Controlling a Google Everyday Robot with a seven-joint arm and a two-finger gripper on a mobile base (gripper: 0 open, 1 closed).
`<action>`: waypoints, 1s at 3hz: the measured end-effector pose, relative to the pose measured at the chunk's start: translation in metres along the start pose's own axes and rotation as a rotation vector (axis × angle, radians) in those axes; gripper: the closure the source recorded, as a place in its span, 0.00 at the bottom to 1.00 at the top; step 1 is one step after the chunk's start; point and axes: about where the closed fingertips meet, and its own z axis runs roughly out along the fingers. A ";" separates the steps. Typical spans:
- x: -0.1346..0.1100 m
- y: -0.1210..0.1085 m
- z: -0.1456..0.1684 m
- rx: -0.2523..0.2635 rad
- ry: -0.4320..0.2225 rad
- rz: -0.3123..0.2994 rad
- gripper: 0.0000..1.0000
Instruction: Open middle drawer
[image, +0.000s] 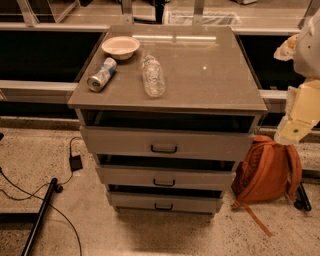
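Observation:
A grey-beige cabinet (200, 75) stands in the middle of the camera view with three drawers stacked in its front. The middle drawer (200, 177) has a mid-sized front with a small dark bar handle (164, 183) at its centre. A dark gap shows above its front. Above it is the tallest drawer (120, 142) with a larger handle, and below it the narrowest drawer (195, 203). My gripper (293, 131) hangs at the right edge, at the end of the cream-coloured arm. It is well right of the cabinet, well above the level of the top drawer, and touches nothing.
On the cabinet top are a white bowl (120, 46), a can lying on its side (101, 74) and a plastic bottle lying down (153, 75). An orange backpack (267, 167) leans at the cabinet's right foot. Cables, a power adapter (76, 162) and a black bar (40, 210) lie on the floor at left.

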 end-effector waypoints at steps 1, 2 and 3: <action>0.000 0.000 0.000 0.000 0.000 0.000 0.00; 0.003 -0.003 0.006 -0.014 -0.024 -0.001 0.00; 0.024 -0.002 0.039 -0.056 -0.084 0.008 0.00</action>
